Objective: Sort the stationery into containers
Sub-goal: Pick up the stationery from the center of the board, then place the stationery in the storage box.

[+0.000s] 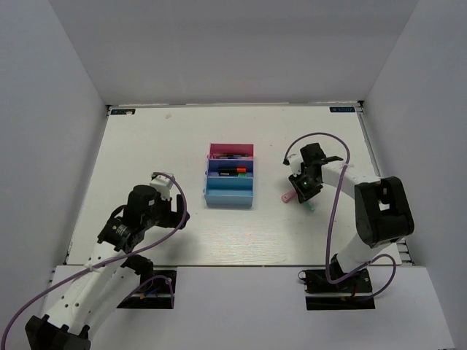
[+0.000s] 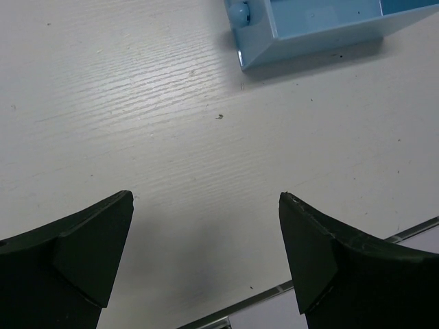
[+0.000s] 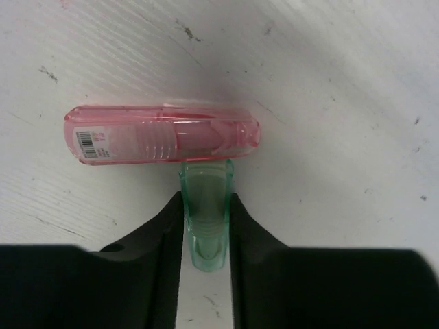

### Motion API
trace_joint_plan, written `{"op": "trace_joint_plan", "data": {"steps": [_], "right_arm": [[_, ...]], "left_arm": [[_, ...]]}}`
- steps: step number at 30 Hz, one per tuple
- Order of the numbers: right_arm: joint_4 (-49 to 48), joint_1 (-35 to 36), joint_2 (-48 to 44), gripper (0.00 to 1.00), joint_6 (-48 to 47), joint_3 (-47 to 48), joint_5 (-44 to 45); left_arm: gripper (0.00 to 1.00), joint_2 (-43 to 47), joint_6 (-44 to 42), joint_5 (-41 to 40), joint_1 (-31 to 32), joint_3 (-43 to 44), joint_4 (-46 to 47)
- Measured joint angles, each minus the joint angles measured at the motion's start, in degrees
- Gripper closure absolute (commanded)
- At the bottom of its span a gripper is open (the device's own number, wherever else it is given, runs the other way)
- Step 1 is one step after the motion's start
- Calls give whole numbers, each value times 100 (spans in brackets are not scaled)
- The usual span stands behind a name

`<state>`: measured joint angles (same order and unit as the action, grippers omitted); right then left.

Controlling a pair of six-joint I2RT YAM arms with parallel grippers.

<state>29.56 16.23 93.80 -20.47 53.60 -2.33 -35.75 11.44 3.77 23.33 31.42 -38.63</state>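
The three containers stand joined in a row at mid-table: pink (image 1: 231,148), dark blue (image 1: 210,172) and light blue (image 1: 229,195). Thin pens (image 1: 230,155) lie in the pink one, and black highlighters (image 1: 235,170) with orange and green caps lie in the dark blue one. Right of the trays, a pink marker (image 3: 161,133) lies flat on the table. A mint-green marker (image 3: 206,219) touches its side. My right gripper (image 3: 206,199) is shut on the mint-green marker, low at the table. My left gripper (image 2: 206,240) hangs wide open over bare table, near the light blue tray's corner (image 2: 309,34).
White walls enclose the table on three sides. A metal strip marking the table's near edge (image 2: 274,291) shows just below the left gripper's fingers. The right arm's purple cable (image 1: 332,189) loops above its wrist.
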Motion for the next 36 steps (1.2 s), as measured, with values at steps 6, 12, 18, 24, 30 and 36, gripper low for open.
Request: {"op": "trace_joint_plan", "data": {"steps": [6, 12, 18, 24, 30, 36], "right_arm": [[48, -4, -103, 100, -103, -22, -20], [1023, 94, -697, 100, -619, 256, -1233], [1775, 697, -597, 100, -1600, 2365, -2806], [1764, 1497, 382, 100, -2081, 3694, -3534], [1451, 2184, 1366, 100, -2105, 3991, -3397], [1231, 2621, 1700, 72, -2225, 4144, -2953]], "left_arm": [[3, 28, 63, 116, -42, -37, 4], [3, 15, 81, 151, -63, -83, 4], [3, -61, 87, 157, -120, -85, 7], [3, -116, 85, 142, -144, -96, 7], [3, -170, 83, 114, -149, -96, 2], [3, -168, 76, 109, -149, -96, 0]]}}
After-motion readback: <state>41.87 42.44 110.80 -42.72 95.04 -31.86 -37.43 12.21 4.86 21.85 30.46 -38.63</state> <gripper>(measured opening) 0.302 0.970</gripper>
